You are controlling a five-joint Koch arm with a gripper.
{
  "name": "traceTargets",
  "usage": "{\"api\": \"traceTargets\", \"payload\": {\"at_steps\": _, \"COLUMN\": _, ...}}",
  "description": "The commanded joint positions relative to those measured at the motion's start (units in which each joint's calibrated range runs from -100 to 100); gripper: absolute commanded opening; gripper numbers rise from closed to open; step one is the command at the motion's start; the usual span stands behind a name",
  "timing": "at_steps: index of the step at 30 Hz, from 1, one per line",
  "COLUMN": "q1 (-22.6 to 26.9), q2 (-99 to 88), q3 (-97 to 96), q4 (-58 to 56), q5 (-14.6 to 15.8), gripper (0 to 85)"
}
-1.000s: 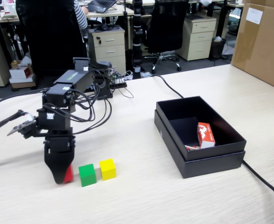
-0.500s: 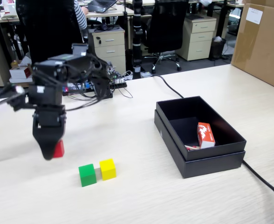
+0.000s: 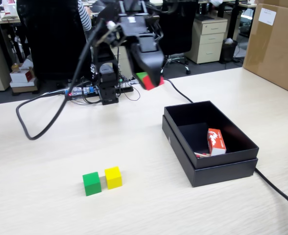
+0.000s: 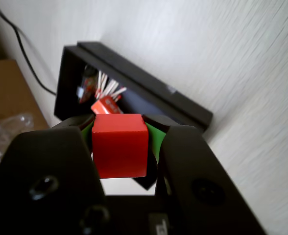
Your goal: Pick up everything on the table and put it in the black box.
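**Red cube in transit; two cubes waiting**

Items listed left to right as the fixed view is showing them.

Green cube [image 3: 91, 183]: sitting on the table [image 3: 46, 200], low in the frame, untouched. Not yet collected.

Yellow cube [image 3: 113, 177]: sitting just beside the green one on its right, the two nearly touching. Not yet collected.

Gripper [image 3: 149, 81]: hanging high above the table, between the pair of cubes and the container, and not yet over it. Its fingers [image 4: 193, 181] are pressing on opposite faces of the red cube [image 4: 119, 144], which is riding well clear of the surface; green lining is showing on the inner faces of the fingers in the wrist view.

Black box [image 3: 247, 147]: standing open on the right part of the table. It is holding a red-and-white printed carton [image 3: 216, 141] against its right wall; the wrist view is also showing some thin pale sticks [image 4: 107, 88] and another small item too blurred to name. No cube is lying inside.

Brown cardboard carton [image 3: 276, 44]: standing at the far right edge, apart from the work.

Progress, as judged: none delivered, one of three being carried, two remaining. The carried cube is needing a release over the box opening; the green and yellow pair, being so close together, may be calling for a careful approach.
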Motion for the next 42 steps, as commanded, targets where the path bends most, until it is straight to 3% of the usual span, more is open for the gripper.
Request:
{"api": "traceTargets", "payload": {"at_steps": 1, "q1": 2.7, "q2": 4.2, "q3": 8.3, "q4": 0.2, "q5": 1.3, "gripper": 0.9}}
{"api": "traceTargets", "payload": {"at_steps": 10, "q1": 6.9, "q2": 40.9, "q3": 19.2, "q4": 1.7, "q5": 4.6, "gripper": 1.1}}
{"api": "traceTargets", "payload": {"at_steps": 20, "q1": 7.0, "q2": 50.8, "q3": 20.6, "q4": 1.7, "q5": 5.9, "gripper": 1.2}}
{"api": "traceTargets", "payload": {"at_steps": 22, "q1": 7.2, "q2": 51.9, "q3": 20.0, "q4": 1.7, "q5": 5.9, "gripper": 12.8}}
{"api": "traceTargets", "payload": {"at_steps": 25, "q1": 7.2, "q2": 51.8, "q3": 20.0, "q4": 1.7, "q5": 5.9, "gripper": 14.0}}
{"api": "traceTargets", "payload": {"at_steps": 26, "q1": 7.2, "q2": 51.1, "q3": 20.0, "q4": 1.7, "q5": 5.9, "gripper": 19.8}}
{"api": "traceTargets", "payload": {"at_steps": 29, "q1": 7.1, "q2": 49.2, "q3": 20.0, "q4": 1.7, "q5": 5.9, "gripper": 27.0}}
{"api": "traceTargets", "payload": {"at_steps": 33, "q1": 6.7, "q2": 45.0, "q3": 20.0, "q4": 1.7, "q5": 5.9, "gripper": 29.0}}
{"api": "traceTargets", "payload": {"at_steps": 36, "q1": 6.4, "q2": 40.7, "q3": 18.6, "q4": 1.7, "q5": 5.8, "gripper": 41.0}}
{"api": "traceTargets", "payload": {"at_steps": 42, "q1": 3.4, "q2": 22.4, "q3": 17.3, "q4": 1.7, "q5": 5.1, "gripper": 42.0}}
